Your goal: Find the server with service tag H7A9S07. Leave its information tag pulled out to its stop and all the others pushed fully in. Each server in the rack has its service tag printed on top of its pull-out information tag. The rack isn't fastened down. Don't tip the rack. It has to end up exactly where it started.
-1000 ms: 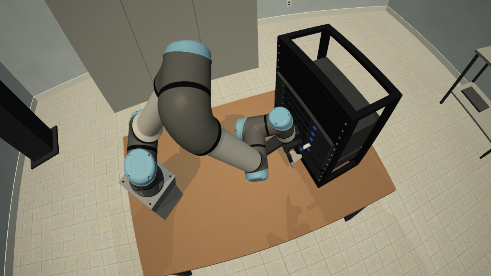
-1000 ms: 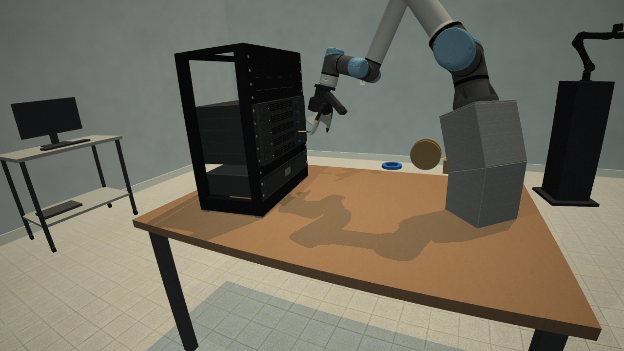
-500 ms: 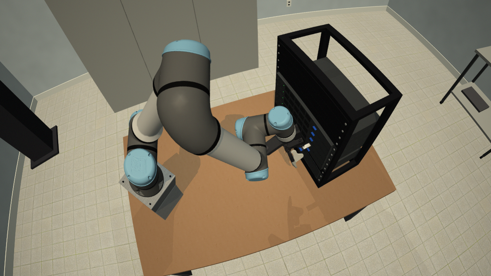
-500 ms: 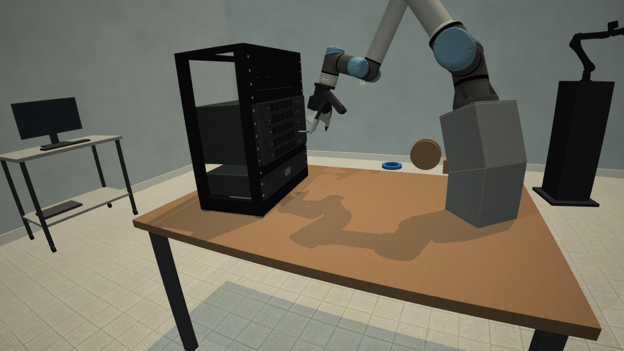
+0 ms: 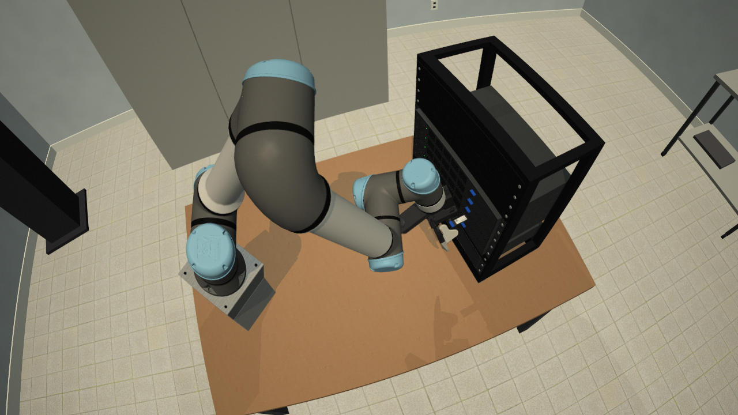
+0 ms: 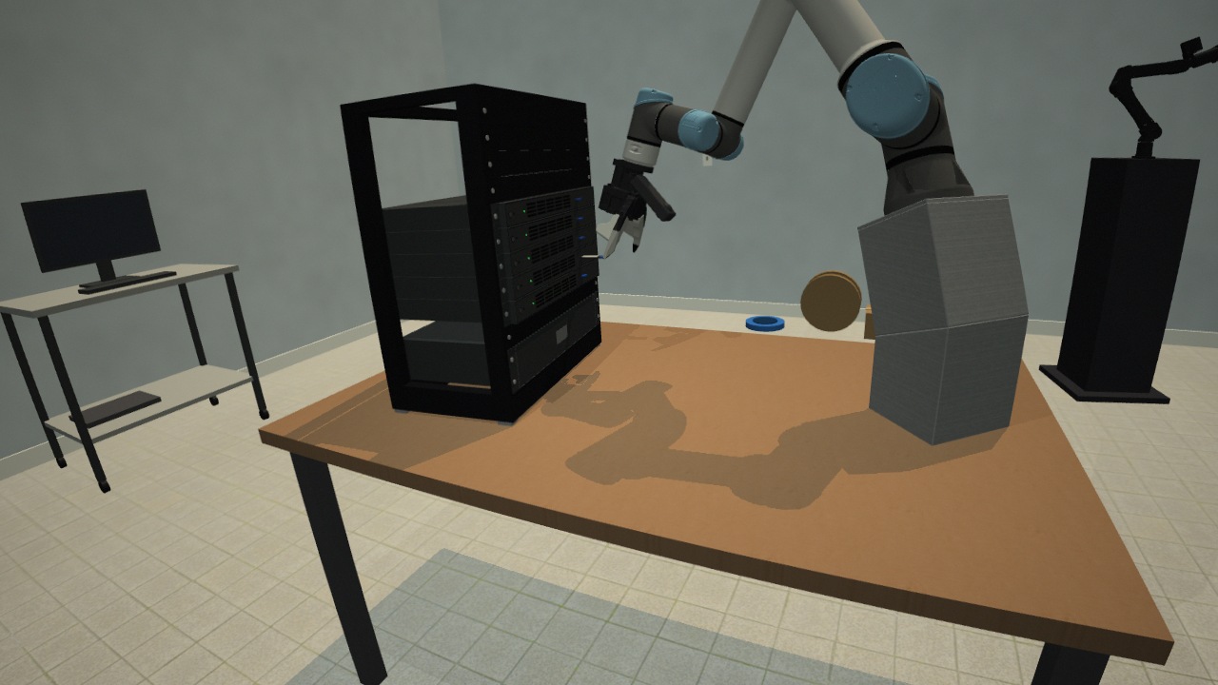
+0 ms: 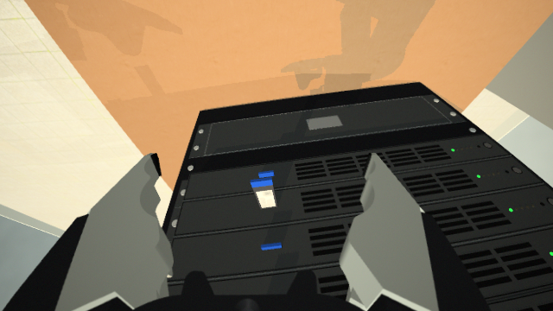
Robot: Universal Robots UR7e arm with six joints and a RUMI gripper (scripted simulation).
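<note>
- The pulled-out information tag [image 5: 460, 219] [image 6: 591, 256] [image 7: 265, 199] is a slim strip, its flat top whitish and its outer end capped in bright blue; there is some faint marking on the white, too small to read
- It sticks out from the second server up in the stack of servers [image 6: 540, 255] [image 7: 225, 216], and in the wrist view it shows in the gap framed by the pincer's two fingers, nearer the left-hand one in that view
- The pincer [image 5: 447, 241] [image 6: 619, 246] [image 7: 263, 155] is spread fully open, with nothing in its grip; whether one finger brushes the blue end is hard to say, since the two overlap from the exterior side
- Counting the servers gives five, with five green lights and five blue ends: one out on its strip, four close against the fronts (the wrist view catches only three of the blue ends)
- Below that stack, farther down from the pincer, a single dark panel carries one small grey plate [image 6: 560, 333] [image 7: 324, 122]
- One black rack [image 5: 567, 159] [image 6: 485, 255] [image 7: 302, 100] holds all of this, standing upright in front of the pincer on one brown table [image 5: 330, 320] [image 6: 723, 511] [image 7: 238, 43], which stretches beneath pincer and rack alike

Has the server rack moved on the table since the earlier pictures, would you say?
No, the server rack stands at the same place against the table edge.
</note>
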